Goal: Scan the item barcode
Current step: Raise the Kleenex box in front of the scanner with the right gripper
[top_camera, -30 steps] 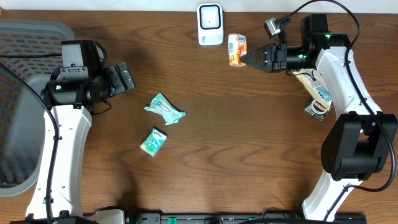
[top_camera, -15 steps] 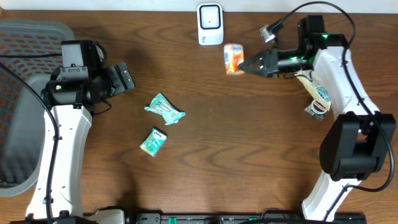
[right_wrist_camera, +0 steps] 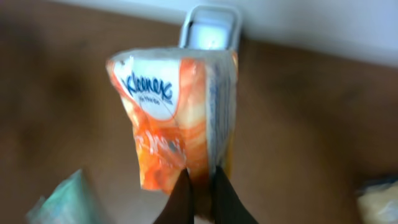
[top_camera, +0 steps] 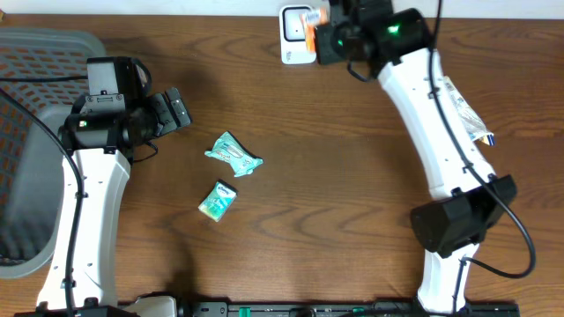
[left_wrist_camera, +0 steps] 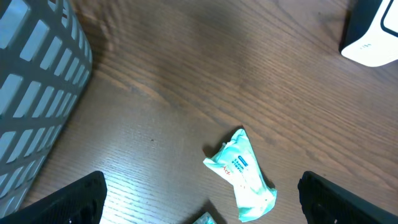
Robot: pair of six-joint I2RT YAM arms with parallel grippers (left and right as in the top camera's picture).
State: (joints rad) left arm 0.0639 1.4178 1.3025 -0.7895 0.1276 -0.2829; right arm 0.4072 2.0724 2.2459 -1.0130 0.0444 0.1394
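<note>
Kleenex tissue pack [right_wrist_camera: 174, 112], pinched in the closed right hand [right_wrist_camera: 199, 186], is held over the white barcode scanner [right_wrist_camera: 208, 28] at the worktop's [top_camera: 352, 176] far edge, apparently to present its code; left hand [top_camera: 172, 110] gapes empty.

overhead straight down, wrists close — scanner [top_camera: 298, 35] shared

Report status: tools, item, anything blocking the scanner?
Right tool shut on orange tissue pack, held close to the scanner. Left tool open, empty, above the table. Nothing seen between pack and scanner.
</note>
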